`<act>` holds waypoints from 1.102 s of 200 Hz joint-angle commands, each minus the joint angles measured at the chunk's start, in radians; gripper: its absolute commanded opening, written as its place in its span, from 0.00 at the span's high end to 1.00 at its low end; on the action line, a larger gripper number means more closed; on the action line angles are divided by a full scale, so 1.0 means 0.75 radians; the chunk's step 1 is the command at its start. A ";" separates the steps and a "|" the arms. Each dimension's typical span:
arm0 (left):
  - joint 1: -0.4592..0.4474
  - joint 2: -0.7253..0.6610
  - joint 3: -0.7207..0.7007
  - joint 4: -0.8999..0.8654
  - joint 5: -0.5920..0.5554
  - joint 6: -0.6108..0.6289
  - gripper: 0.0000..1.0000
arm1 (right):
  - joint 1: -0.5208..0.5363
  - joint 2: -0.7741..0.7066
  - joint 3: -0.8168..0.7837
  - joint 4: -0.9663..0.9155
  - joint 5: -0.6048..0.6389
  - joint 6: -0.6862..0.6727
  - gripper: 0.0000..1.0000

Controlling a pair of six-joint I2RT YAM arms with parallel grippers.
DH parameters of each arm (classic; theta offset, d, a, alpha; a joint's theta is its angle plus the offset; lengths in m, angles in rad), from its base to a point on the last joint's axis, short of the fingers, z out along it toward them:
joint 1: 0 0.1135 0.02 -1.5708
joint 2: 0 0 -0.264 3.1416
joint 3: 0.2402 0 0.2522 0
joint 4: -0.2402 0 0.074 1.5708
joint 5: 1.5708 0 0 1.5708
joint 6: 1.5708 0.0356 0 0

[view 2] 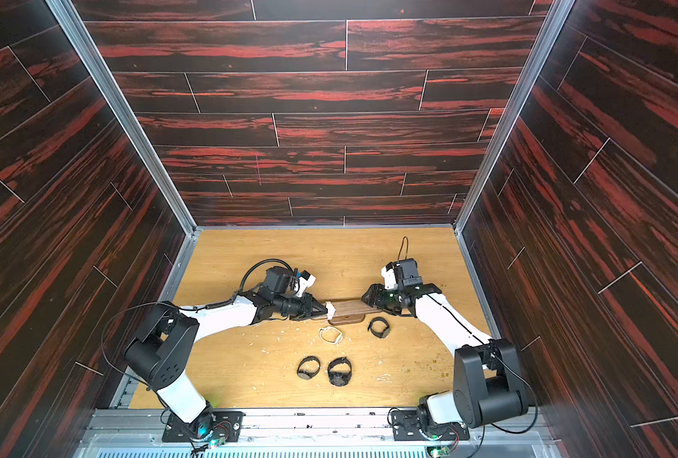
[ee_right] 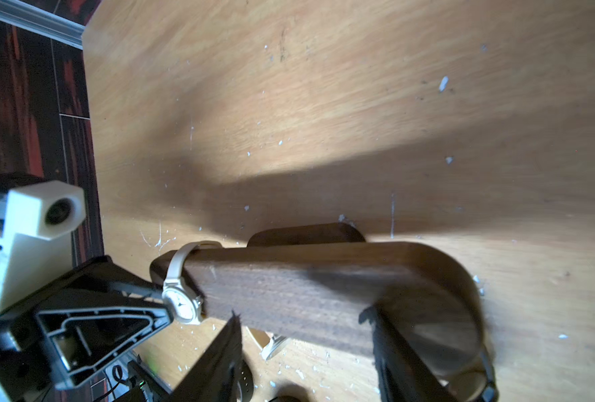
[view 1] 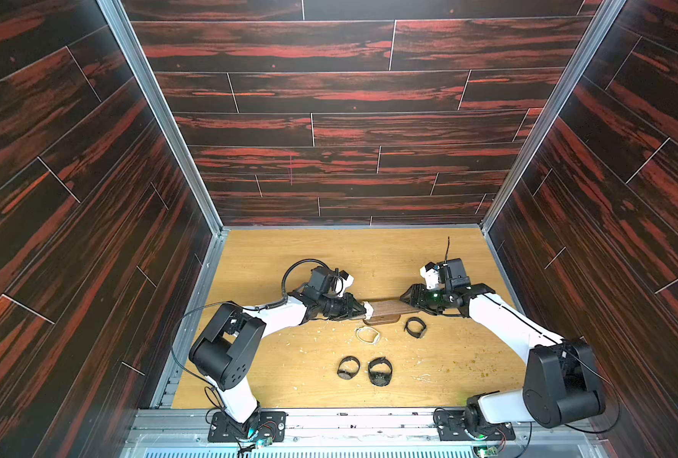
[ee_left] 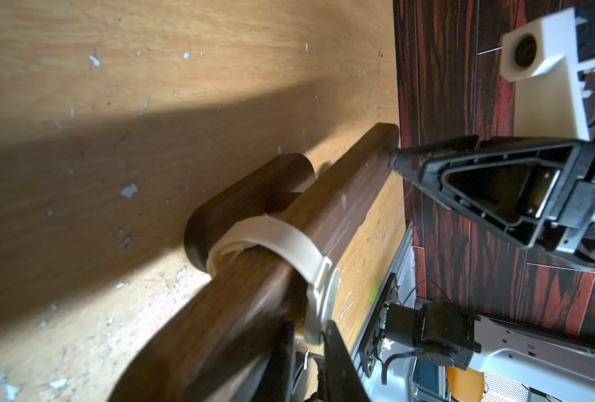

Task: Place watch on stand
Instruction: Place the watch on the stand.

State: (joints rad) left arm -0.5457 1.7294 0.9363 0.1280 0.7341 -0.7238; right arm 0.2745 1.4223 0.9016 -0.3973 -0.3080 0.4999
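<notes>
Dark-brown wood is lying between the two grippers we are watching: the stand (view 1: 387, 307) is resting on its base (view 1: 385, 319) near the middle of the wooden table (view 1: 290, 380), its long bar running side to side. The white watch (view 1: 369, 310) is sitting looped around the bar at its left end, strap encircling the wood and case hanging on the near side. The left arm (view 1: 226, 349) is standing up from its mount at the near edge, bending at a raised elbow and holding its forearm stretched forward and toward the centre, so that the left gripper (view 1: 363, 310) is pointing along the bar from that end; its jaws are standing narrow and pinching the watch at the case. The right arm (view 1: 559, 380) is mirroring that pose from the other side, elbow raised near the right wall, forearm reaching inward, with the right gripper (view 1: 404, 297) facing its partner over the bar's right end. In the right wrist view we are seeing its fingers (ee_right: 228, 344) spread apart along the bar, grasping nothing, tips lying against the wood; whether they are pressing we cannot tell. Just in front of the stand a cream strap loop (view 1: 368, 336) and a black watch (view 1: 415, 327) are lying on the table, and nearer the robot a second black watch (view 1: 348, 367) and a third black watch (view 1: 380, 371) are lying side by side.
</notes>
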 commanded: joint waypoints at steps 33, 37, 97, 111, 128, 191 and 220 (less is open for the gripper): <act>-0.001 0.023 0.066 -0.003 -0.009 0.002 0.81 | 0.064 -0.023 -0.050 -0.114 0.019 0.042 0.39; -0.001 0.024 0.067 -0.001 -0.009 0.002 0.81 | 0.064 -0.025 -0.050 -0.116 0.022 0.043 0.39; -0.001 0.023 0.071 -0.002 -0.007 -0.012 0.81 | 0.064 0.006 -0.005 -0.136 0.063 0.021 0.39; -0.001 0.015 0.063 0.013 -0.010 -0.025 0.81 | 0.064 0.011 0.008 -0.140 0.065 0.019 0.39; -0.001 0.004 0.059 0.016 -0.012 -0.030 0.81 | 0.064 0.014 0.019 -0.144 0.075 0.012 0.39; 0.000 -0.063 0.062 -0.062 -0.053 0.004 0.80 | 0.064 0.019 0.023 -0.158 0.100 -0.001 0.39; -0.001 -0.089 0.064 -0.099 -0.067 0.020 0.79 | 0.064 0.015 0.029 -0.162 0.104 -0.004 0.39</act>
State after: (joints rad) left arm -0.5457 1.7206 0.9707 0.0975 0.7025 -0.7349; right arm 0.3191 1.4143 0.9062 -0.4755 -0.2543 0.5114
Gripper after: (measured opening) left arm 0.203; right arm 0.612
